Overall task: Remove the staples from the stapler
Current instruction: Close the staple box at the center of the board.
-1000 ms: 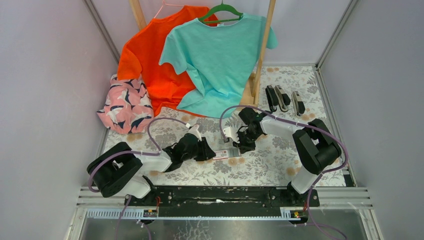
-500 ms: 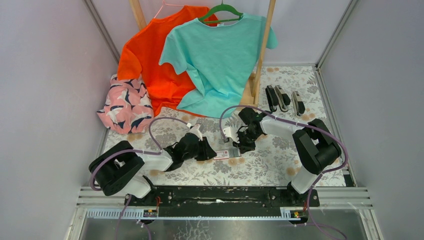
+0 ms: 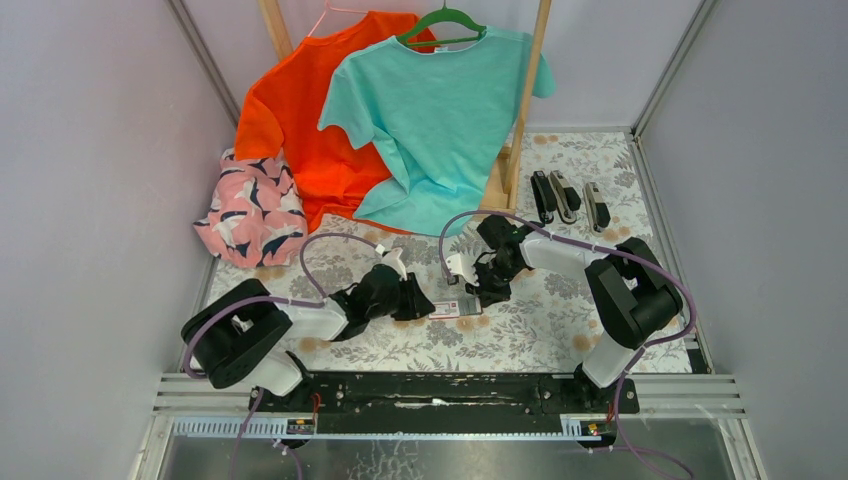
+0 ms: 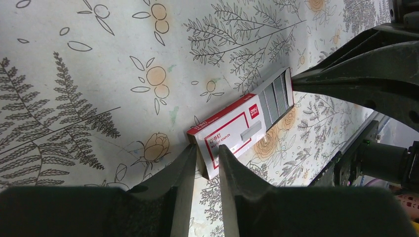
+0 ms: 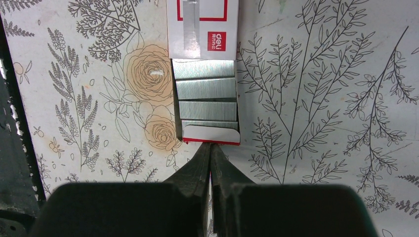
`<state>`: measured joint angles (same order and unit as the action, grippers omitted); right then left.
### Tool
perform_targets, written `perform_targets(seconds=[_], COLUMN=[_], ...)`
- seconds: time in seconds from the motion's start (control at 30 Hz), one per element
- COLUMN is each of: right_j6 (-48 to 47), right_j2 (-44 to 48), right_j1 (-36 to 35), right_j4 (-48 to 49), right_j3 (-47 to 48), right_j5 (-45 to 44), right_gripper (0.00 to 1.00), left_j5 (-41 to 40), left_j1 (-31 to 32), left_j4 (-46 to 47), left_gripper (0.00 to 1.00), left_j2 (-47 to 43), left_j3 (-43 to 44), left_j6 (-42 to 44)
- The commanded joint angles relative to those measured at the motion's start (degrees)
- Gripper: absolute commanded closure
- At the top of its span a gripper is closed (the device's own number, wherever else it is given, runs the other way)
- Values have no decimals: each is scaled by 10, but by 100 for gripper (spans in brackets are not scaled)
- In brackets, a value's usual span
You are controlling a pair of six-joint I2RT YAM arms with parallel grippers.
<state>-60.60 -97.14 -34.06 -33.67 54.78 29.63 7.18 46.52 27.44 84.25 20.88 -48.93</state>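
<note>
A white-and-red staple box (image 3: 452, 307) lies on the flowered table between my grippers. Its inner tray is slid partly out and shows several silver-grey staple strips (image 5: 206, 98), also in the left wrist view (image 4: 276, 98). My left gripper (image 3: 424, 307) (image 4: 206, 150) is shut on the near end of the box sleeve (image 4: 232, 136). My right gripper (image 3: 479, 294) (image 5: 211, 147) is shut on the tray's white end flap (image 5: 211, 133), opposite the sleeve (image 5: 202, 29). Three dark staplers (image 3: 566, 197) lie at the back right, far from both grippers.
An orange shirt (image 3: 300, 130) and a teal shirt (image 3: 440, 110) hang on a wooden rack (image 3: 525, 100) at the back. A pink patterned cloth (image 3: 250, 210) lies at the back left. Grey walls close in both sides.
The left arm's elbow has shifted slightly to the right. The box, the tray and the right gripper stay where they were.
</note>
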Motion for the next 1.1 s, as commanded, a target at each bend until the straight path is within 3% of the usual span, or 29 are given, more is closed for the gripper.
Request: perform_targets(seconds=[0.0, 0.57, 0.7, 0.93, 1.07], right_j6=[4, 0, 1, 8, -59], right_j2=[-3, 33, 50, 113, 162], right_j1=[-7, 9, 16, 35, 41], right_j4=[2, -15, -22, -31, -72], right_j3=[-1, 6, 10, 18, 14], right_j5=[13, -3, 5, 60, 157], right_gripper=[94, 93, 93, 92, 92], left_j5=[9, -52, -51, -10, 5], left_j1=[7, 6, 6, 6, 5], left_j4=[0, -75, -88, -16, 45], left_gripper=[69, 48, 48, 48, 44], left_j2=[19, -82, -118, -268, -329], left_j3=[7, -17, -26, -86, -128], left_j6=[9, 29, 53, 103, 94])
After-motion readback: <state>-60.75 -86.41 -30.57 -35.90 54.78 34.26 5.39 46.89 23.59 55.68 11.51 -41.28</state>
